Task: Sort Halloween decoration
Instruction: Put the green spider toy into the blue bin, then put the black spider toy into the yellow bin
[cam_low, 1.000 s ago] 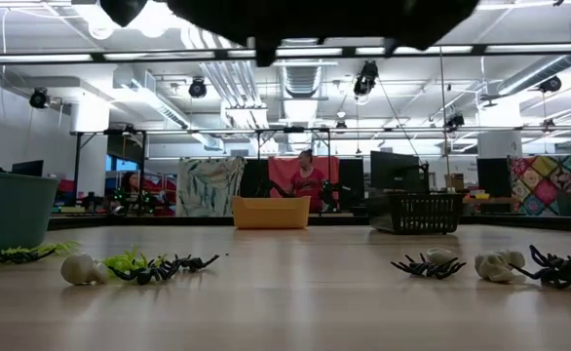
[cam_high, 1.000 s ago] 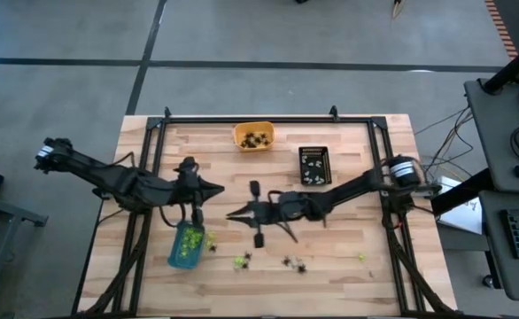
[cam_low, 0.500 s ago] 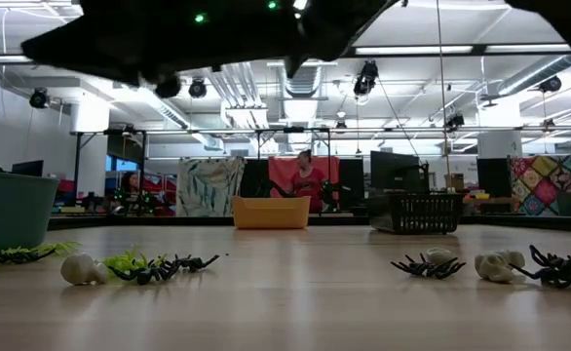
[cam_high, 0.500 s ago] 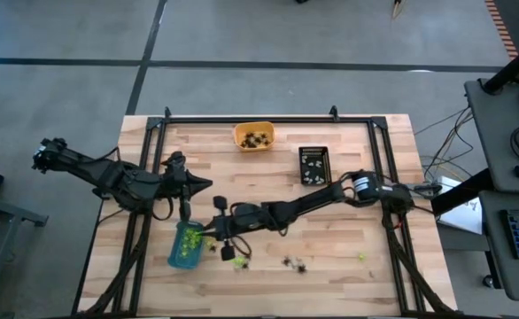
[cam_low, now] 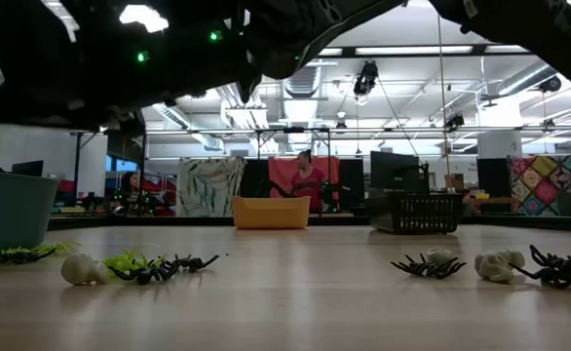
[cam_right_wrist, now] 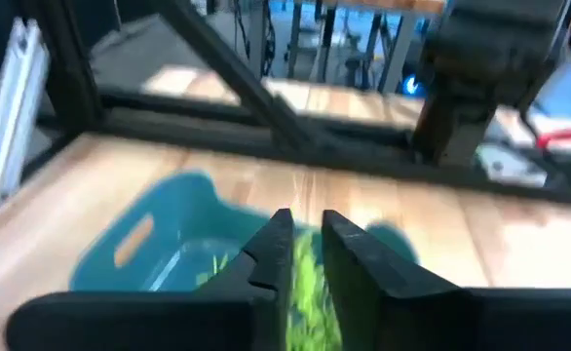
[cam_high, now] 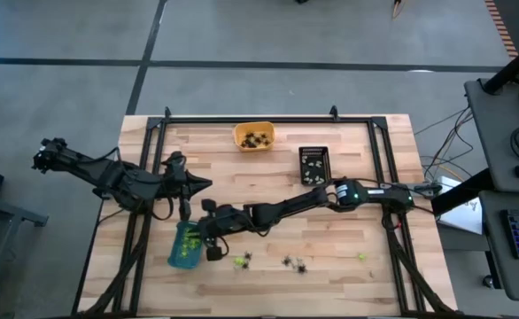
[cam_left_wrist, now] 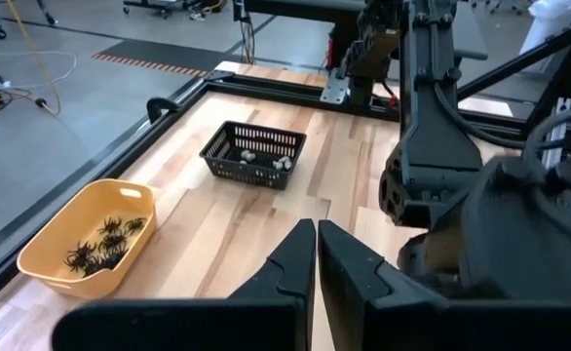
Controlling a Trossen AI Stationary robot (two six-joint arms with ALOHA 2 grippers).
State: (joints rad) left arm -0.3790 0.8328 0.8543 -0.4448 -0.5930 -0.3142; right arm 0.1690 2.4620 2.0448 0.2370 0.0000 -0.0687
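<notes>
My right gripper [cam_right_wrist: 305,222] reaches across the table and hangs over the far-right rim of the blue tray [cam_high: 182,250], its fingers a narrow gap apart. Lime-green decoration [cam_right_wrist: 307,283] shows in that gap, and more lies in the blue tray [cam_right_wrist: 159,244]. Loose decorations lie on the tabletop near the front: a green one [cam_high: 240,260], black spiders [cam_high: 293,262] and another green one [cam_high: 361,258]. My left gripper [cam_high: 208,184] waits shut, left of centre, above the table. My right gripper has lime-green between its fingers [cam_right_wrist: 271,255], seen from behind in the right wrist view. I cannot tell whether the fingers touch a piece or whether this is the pile in the tray below.
An orange tray [cam_high: 253,136] with black spiders stands at the far edge, and a black basket [cam_high: 314,165] with whitish pieces to its right. The low view shows spiders [cam_low: 427,264] and whitish pieces [cam_low: 500,265] on the boards. Black frame rails run along the table's sides.
My right gripper has swept from the table's middle toward the left edge and come down a little, ending over the blue tray. My left gripper has drawn back a short way toward the left edge. The loose decorations on the table have stayed put.
</notes>
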